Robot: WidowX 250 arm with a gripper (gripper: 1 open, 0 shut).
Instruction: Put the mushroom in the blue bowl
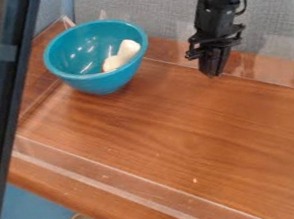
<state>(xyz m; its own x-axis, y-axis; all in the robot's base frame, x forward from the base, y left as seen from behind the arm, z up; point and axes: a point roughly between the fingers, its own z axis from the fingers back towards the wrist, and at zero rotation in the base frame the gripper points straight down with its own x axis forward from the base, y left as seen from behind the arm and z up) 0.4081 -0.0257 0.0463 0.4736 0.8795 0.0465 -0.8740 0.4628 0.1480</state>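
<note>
The blue bowl (96, 55) stands at the back left of the wooden table, with a pale cream object (120, 54) lying inside it. My gripper (216, 65) is at the back right, well away from the bowl. It points straight down, its dark fingers (208, 54) drawn together just above the tabletop. The mushroom is not held; the fingers have nothing between their tips.
A clear plastic rim (76, 161) runs around the wooden tabletop (166, 129). A grey wall stands right behind the gripper. A dark post (9, 108) crosses the left of the view in the foreground.
</note>
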